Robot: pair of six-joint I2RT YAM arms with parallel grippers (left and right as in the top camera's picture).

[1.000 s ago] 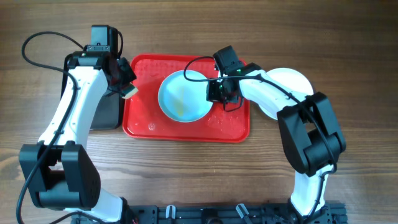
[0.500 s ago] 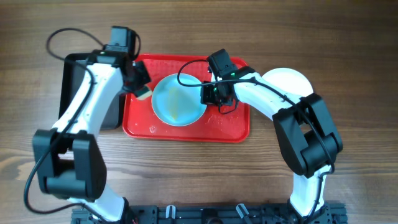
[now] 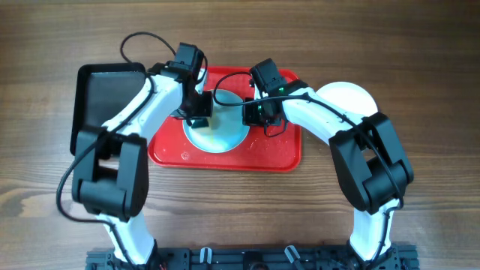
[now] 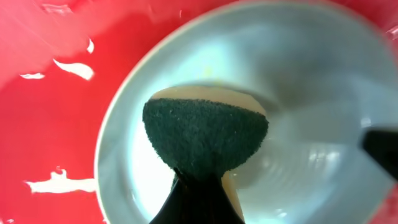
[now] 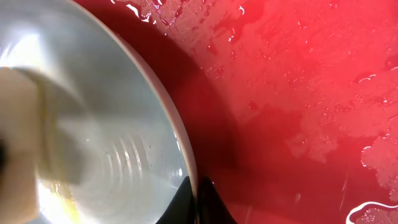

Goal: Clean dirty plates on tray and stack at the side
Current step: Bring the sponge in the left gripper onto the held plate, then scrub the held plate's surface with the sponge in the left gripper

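Around the sponge (image 4: 205, 140), the pale plate (image 4: 311, 74) glistens.

We get bright, even light; glare flecks the wet tray (image 5: 298, 74) ahead of the right gripper (image 5: 194, 193), a soft shadow edges its plate (image 5: 112, 155), whose surface blurs

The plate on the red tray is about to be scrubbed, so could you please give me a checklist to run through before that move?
1. Left gripper shut on the sponge: ok.
2. Right gripper pinching the plate by its rim: ok.
3. Sponge pressed onto the plate: cannot tell.
4. Plate lying inside the red tray: ok.
5. Plate clean: not ok, a yellowish smear shows.
6. White plate beside the tray ready to take a stack: cannot tell, the right arm covers part of it.
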